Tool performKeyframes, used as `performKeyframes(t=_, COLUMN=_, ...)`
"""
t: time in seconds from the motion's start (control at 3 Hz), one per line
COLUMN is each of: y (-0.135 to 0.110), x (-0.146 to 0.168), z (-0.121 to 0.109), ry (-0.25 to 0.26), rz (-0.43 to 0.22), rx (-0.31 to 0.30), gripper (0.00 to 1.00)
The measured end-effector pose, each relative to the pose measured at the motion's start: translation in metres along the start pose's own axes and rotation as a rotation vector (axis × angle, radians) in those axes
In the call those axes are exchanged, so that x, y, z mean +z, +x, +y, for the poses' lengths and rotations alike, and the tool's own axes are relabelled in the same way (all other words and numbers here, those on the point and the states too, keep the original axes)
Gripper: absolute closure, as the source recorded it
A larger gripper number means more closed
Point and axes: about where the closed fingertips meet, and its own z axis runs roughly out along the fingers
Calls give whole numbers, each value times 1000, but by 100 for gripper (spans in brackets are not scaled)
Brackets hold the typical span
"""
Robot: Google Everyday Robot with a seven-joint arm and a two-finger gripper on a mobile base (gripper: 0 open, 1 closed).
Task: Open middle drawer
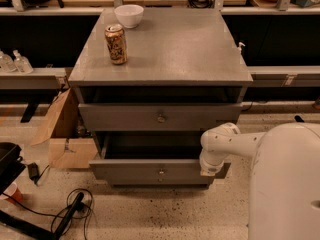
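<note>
The middle drawer [150, 171] is pulled out from the grey cabinet [165, 49]. Its dark grey interior [150, 146] shows behind its flat front, and its small round knob [161, 172] sits at the centre. My white arm [220, 144] reaches in from the right and bends down. My gripper [210, 171] is at the right end of the drawer's front, mostly hidden by the arm's last link. Above it, the taller-fronted drawer [125, 117] with the larger knob [161, 117] is pushed in. The lowest drawer is hidden under the pulled-out one.
A drink can [116, 44] and a white bowl [129, 15] stand on the cabinet top. A cardboard box [62, 134] leans at the cabinet's left. Cables [60, 209] and a black stand lie on the floor at the left. My white body [285, 184] fills the lower right.
</note>
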Motion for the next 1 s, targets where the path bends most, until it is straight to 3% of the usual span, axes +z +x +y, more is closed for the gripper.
performKeyframes(t=0.33, y=0, x=0, z=0, ry=0, rz=0, rx=0, gripper=100)
performKeyframes(t=0.67, y=0, x=0, z=0, ry=0, rz=0, rx=0, gripper=83)
performKeyframes(t=1.0, y=0, x=0, z=0, ry=0, rz=0, rx=0, gripper=59)
